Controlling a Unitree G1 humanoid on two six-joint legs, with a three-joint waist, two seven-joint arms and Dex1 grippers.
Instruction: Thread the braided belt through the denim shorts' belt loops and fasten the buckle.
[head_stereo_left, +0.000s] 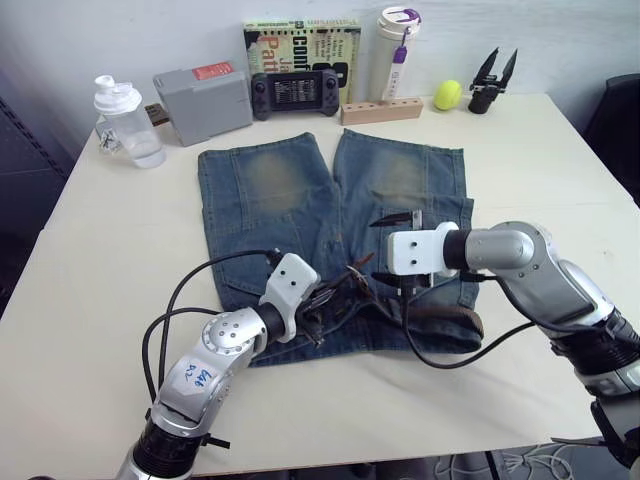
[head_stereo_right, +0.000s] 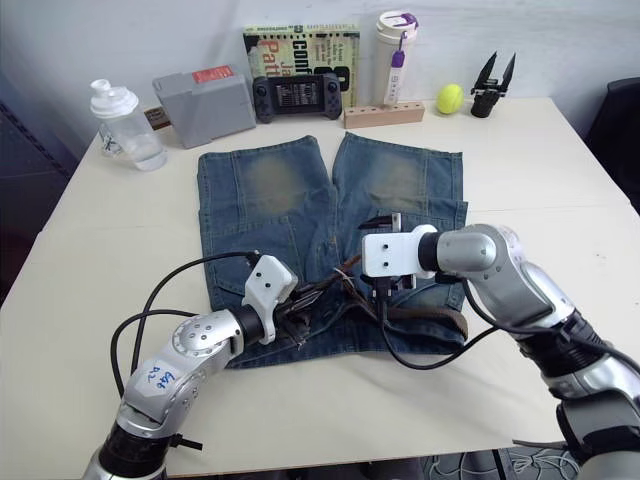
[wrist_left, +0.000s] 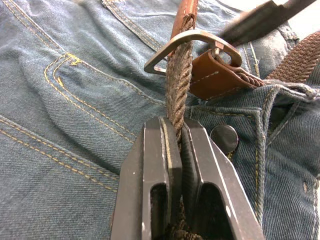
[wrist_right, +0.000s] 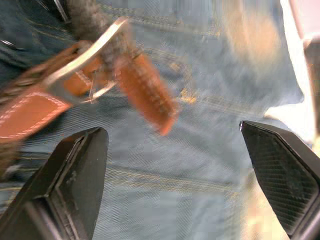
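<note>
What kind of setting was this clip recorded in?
Probably an indoor lab or office test bench: a pale table against a plain wall, with staged props along its back edge, such as a handheld game console, a book and a spare black claw.

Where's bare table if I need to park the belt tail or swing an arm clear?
Bare table lies left of the denim shorts, and right of them toward the far edge. It is crowded along the back, from the shaker bottle to the spare black gripper, and at the waistband, where both grippers work the braided belt.
</note>
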